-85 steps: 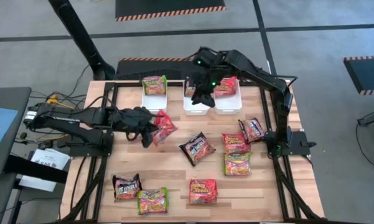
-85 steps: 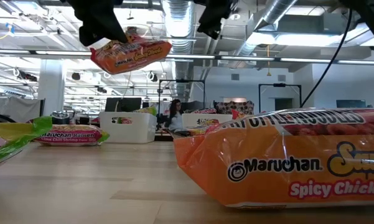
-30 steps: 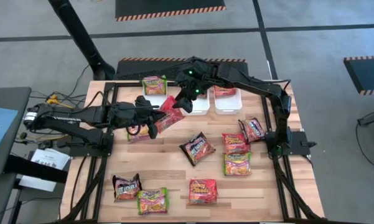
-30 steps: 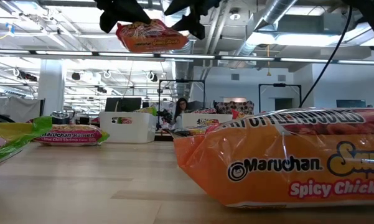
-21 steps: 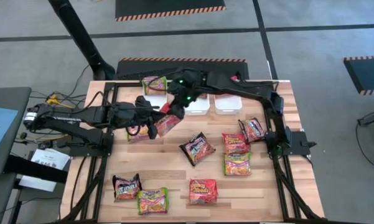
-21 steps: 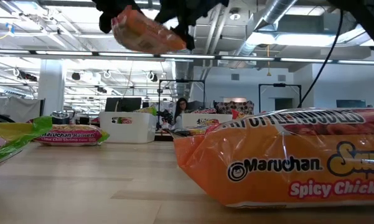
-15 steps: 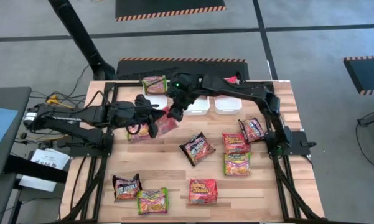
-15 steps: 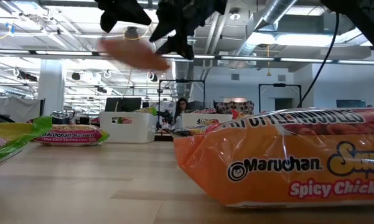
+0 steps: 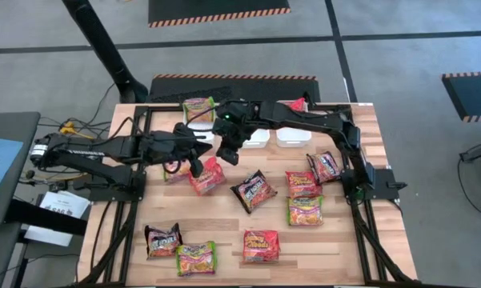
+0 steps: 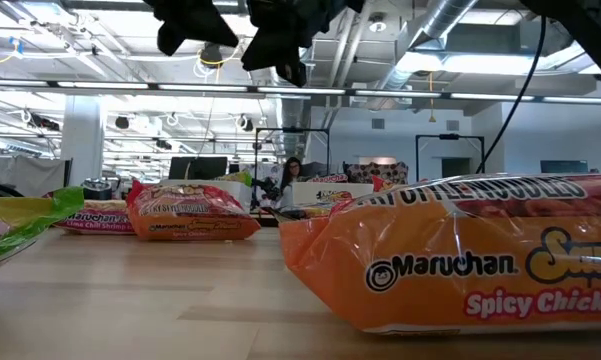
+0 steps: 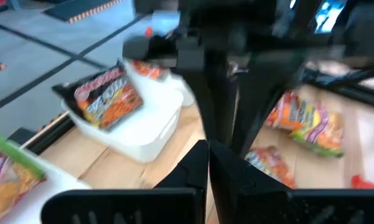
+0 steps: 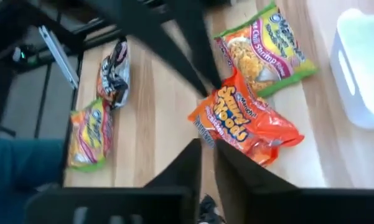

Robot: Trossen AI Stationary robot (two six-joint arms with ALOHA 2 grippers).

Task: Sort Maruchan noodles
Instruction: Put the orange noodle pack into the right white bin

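A red-orange Maruchan noodles packet (image 9: 208, 177) lies flat on the wooden table (image 9: 224, 220), also seen in the low view (image 10: 191, 212) and the right wrist view (image 12: 247, 122). No gripper touches it. My left gripper (image 9: 194, 166) hangs shut high above its left side. My right gripper (image 9: 228, 154) hovers high above its far right side, fingers together with nothing between them (image 12: 206, 167). In the left wrist view my left gripper (image 11: 208, 167) is shut and bare, with the right arm right in front of it.
Three white tubs (image 9: 252, 138) stand along the far edge; the left holds a green packet (image 9: 198, 106), the middle a black one (image 11: 104, 99), the right a red one (image 9: 296, 103). Several more packets lie about: green (image 9: 174, 172), black (image 9: 254, 190), red (image 9: 261, 246).
My right gripper has come down and toward the table's left, up to the red-orange packet held high by my left gripper, and its fingers have closed. The packet has dropped out of the hold and fallen flat on the table below both grippers.
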